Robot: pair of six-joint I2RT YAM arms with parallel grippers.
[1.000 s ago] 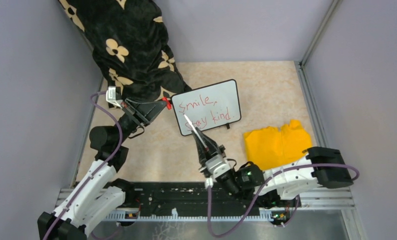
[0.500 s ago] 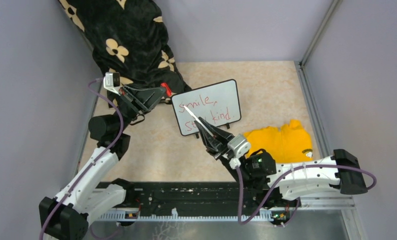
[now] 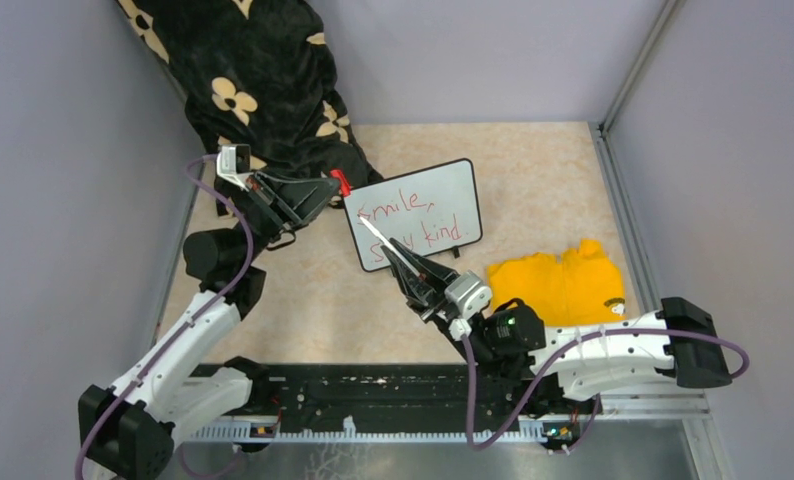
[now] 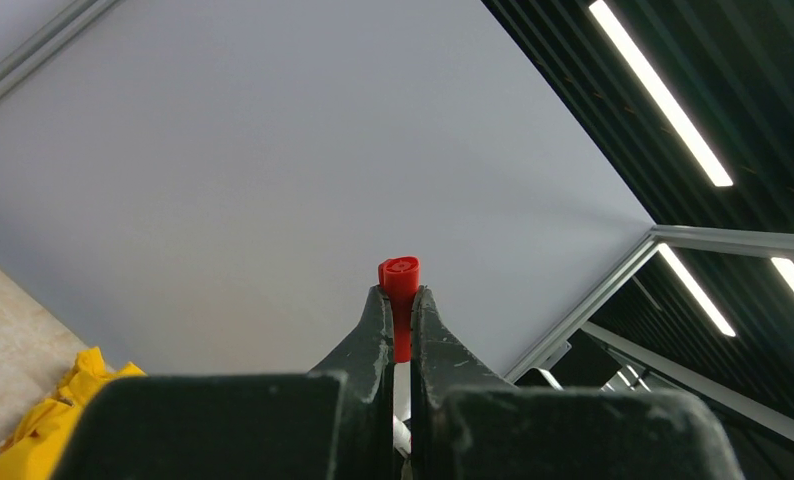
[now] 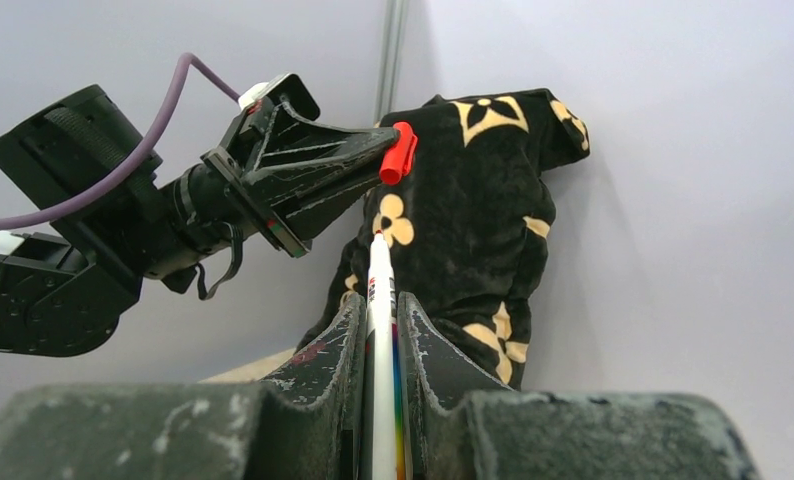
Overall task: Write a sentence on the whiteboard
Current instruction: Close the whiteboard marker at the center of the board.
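Two cloths crowd the table: a big black flower-print blanket heaped in the far-left corner, and a smaller yellow rag to the near right of the whiteboard. Board sits mid-table with the red sentence on it. The right gripper is clamped on a white marker that crosses the board's left side from above and hides some letters. The left gripper, by the board's far-left corner, pinches a tiny red cap.

The whiteboard stands between the blanket and the cloth.
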